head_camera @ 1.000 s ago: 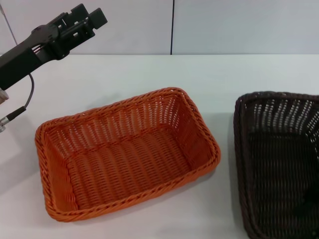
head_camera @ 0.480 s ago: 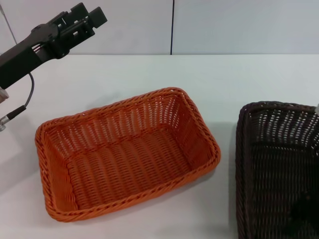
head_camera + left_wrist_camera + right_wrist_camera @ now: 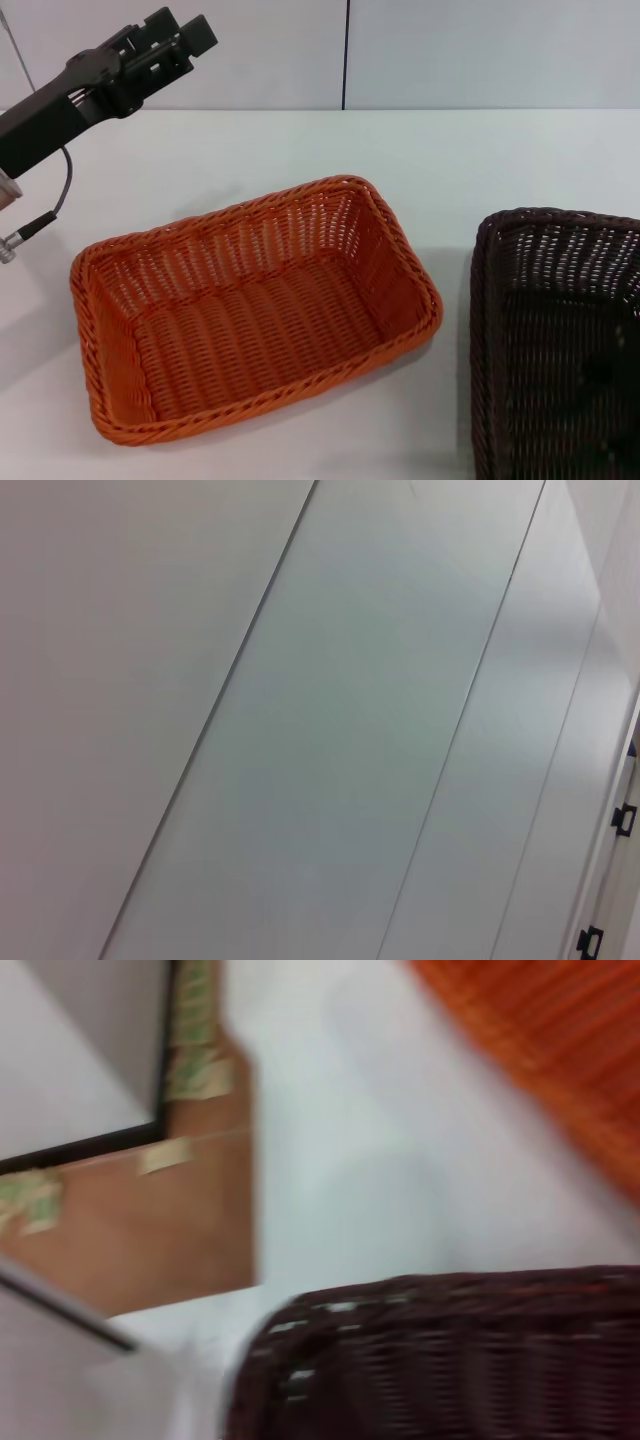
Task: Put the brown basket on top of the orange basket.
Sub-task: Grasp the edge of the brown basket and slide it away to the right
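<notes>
orange basket [image 3: 250, 310]: woven, slightly glossy (plastic prob.) | brown basket [image 3: 560, 340]: same weave | table [image 3: 450, 150]: smooth matt

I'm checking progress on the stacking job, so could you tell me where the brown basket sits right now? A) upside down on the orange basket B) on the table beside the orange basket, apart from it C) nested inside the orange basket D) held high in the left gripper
B: the brown basket rests on the table with a bare gap between it and the orange basket.

The brown basket [image 3: 440, 1355] sits at the right on the white table [image 3: 380, 1170], with the orange basket [image 3: 560, 1060] well apart to its left.
</notes>
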You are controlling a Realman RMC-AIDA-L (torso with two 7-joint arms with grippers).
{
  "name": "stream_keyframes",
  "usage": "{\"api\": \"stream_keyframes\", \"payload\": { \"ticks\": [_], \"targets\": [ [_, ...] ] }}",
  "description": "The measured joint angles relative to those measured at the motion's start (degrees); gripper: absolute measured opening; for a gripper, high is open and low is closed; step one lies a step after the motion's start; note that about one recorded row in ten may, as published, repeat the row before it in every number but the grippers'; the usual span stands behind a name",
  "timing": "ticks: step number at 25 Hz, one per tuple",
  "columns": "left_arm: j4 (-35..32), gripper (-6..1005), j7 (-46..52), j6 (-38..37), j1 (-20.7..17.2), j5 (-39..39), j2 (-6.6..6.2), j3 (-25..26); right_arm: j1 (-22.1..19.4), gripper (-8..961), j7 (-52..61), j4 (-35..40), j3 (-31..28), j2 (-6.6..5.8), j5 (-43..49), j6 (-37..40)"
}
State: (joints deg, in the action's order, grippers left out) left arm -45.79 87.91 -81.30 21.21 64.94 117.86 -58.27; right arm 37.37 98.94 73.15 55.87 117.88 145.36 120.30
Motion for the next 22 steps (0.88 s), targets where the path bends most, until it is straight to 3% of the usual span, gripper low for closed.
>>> {"api": "stream_keyframes", "payload": {
  "ticks": [12, 22],
  "targets": [
    [1.21, 829, -0.27, 0.01, 0.61, 0.0, -0.03, 0.0, 1.77, 558, -0.2, 1.07, -7.73, -5.21, 0.63, -13.19],
    [1.33, 829, -0.29, -0.03, 0.06, 0.01, -0.09, 0.0, 0.95, 555, -0.29, -1.83, -8.98, -6.28, 2.06, -25.96]
  ]
}}
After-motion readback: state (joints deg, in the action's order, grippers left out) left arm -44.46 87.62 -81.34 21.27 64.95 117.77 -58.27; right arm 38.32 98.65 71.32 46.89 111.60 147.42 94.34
